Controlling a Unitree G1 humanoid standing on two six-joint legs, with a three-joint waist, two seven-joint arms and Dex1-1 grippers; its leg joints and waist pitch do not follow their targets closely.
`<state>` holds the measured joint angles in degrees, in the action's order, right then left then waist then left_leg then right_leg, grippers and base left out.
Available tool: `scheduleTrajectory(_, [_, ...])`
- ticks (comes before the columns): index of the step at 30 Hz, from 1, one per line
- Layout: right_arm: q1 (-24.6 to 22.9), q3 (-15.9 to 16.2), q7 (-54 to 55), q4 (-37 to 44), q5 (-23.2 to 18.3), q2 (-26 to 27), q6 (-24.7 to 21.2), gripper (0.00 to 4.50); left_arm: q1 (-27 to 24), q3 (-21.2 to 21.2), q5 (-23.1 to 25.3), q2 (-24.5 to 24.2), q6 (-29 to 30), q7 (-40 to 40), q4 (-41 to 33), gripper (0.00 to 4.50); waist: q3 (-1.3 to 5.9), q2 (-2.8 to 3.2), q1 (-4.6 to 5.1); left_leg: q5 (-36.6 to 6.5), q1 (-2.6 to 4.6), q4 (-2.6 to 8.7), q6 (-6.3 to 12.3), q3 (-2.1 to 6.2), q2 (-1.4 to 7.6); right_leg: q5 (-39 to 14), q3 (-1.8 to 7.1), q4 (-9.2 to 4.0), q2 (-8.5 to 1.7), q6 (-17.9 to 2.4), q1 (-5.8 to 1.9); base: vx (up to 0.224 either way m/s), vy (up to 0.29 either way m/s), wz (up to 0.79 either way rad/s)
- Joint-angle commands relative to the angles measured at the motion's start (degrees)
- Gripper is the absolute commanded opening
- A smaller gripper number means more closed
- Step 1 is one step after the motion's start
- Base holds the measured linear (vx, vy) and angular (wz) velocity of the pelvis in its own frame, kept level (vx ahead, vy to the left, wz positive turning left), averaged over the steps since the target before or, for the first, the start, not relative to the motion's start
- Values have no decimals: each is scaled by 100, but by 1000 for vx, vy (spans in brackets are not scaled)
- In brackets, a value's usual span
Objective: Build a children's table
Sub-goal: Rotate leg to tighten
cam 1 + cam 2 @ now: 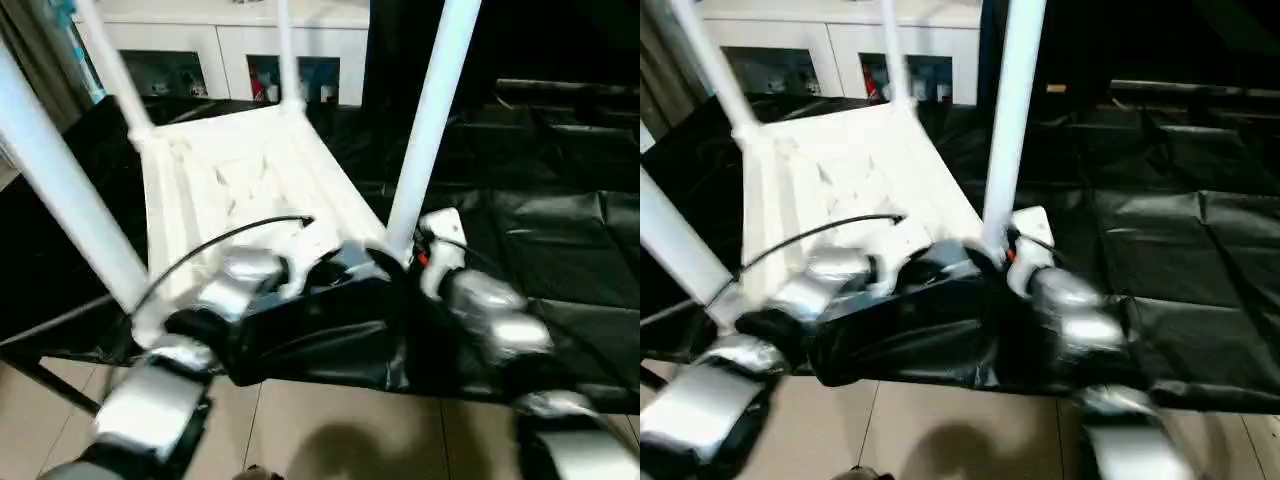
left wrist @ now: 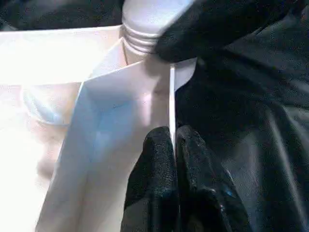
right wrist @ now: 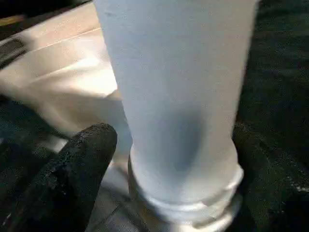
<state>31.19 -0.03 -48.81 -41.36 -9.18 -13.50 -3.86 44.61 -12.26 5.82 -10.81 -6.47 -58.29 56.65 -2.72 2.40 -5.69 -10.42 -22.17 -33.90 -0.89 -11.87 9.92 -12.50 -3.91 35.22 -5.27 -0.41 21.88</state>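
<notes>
A: Through the head camera, we are seeing the children's table (image 1: pixel 240 180) lying upside down at centre-left on the black-draped work table (image 1: pixel 560 250), four legs rising.

B: In the left wrist view, our left gripper (image 2: pixel 173 145) is clenching its fingers on the table's thin rim.

A: In the right wrist view, our right gripper (image 3: pixel 159 159) is standing spread around the near leg (image 3: pixel 178 96), one finger (image 3: pixel 72 174) beside it.

B: We are judging the last leg seated; next comes flipping it upright.
</notes>
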Motion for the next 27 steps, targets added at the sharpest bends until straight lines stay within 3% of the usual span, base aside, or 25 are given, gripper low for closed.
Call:
scheduleTrajectory(1, [-12, 580, -913, 297, -132, 144, -163, 396, -75, -157, -176, 167, -160, -392, -162, 0, 364, -116, -36, -754, 82, 386, 607, 197, 411, -193, 255, -364, -461, -1442, -223, 0, 0, 0])
scheduleTrajectory(4, [-34, 597, -1458, 417, -188, -200, -269, 396, -140, -144, -283, -48, -98, -838, -303, 0, 366, -99, -51, -665, 96, 374, 642, 189, 422, -5, 250, -339, -464, -1585, -204, 0, 0, 0])
scheduleTrajectory(5, [-36, 598, -1643, 425, -200, -315, -303, 396, -171, -144, -325, -137, -42, -1009, -370, 0, 378, -133, -66, -628, 97, 359, 674, 183, 419, 83, 244, -326, -456, -1613, -218, 0, 0, 0])
scheduleTrajectory(6, [-40, 594, -1699, 433, -198, -342, -317, 396, -181, -141, -336, -161, -28, -1060, -390, 0, 380, -114, -82, -589, 96, 351, 717, 178, 424, 166, 248, -307, -458, -1635, -204, 0, 0, 0])
scheduleTrajectory(11, [-44, 610, -2115, 485, -199, -598, -424, 381, -337, -141, -452, -386, 141, -1630, -660, 0, 392, -136, -125, -407, 93, 328, 802, 172, 429, 324, 242, -272, -468, -1694, -191, 0, 0, 0])
scheduleTrajectory(15, [-21, 653, -2191, 443, -124, -656, -434, 351, -371, -118, -437, -444, 121, -1709, -695, 0, 380, -136, -133, -528, 108, 341, 689, 171, 431, 91, 247, -294, -466, -1663, -181, 0, 0, 0])
scheduleTrajectory(21, [-92, 652, -2244, 536, -229, -578, -531, 299, -460, -107, -427, -509, 158, -1631, -819, 0, 390, -127, -143, -449, 98, 328, 674, 174, 422, 158, 248, -273, -466, -1645, -188, 0, 0, 0])
scheduleTrajectory(25, [-213, 614, -2027, 634, -295, -425, -594, 279, -362, -39, -284, -408, 87, -1024, -618, 0, 396, -132, -157, -430, 104, 317, 711, 169, 421, 203, 248, -272, -465, -1642, -182, 0, 0, 0])
scheduleTrajectory(26, [-216, 605, -1948, 617, -279, -403, -599, 276, -343, -32, -265, -390, 82, -938, -581, 0, 390, -92, -162, -464, 112, 322, 686, 174, 425, 164, 249, -294, -458, -1619, -170, 0, 0, 0])
scheduleTrajectory(27, [-220, 572, -1669, 553, -219, -330, -615, 276, -281, -9, -200, -327, 70, -648, -459, 0, 385, -98, -159, -514, 108, 327, 641, 173, 418, 117, 252, -302, -453, -1609, -174, 0, 0, 0])
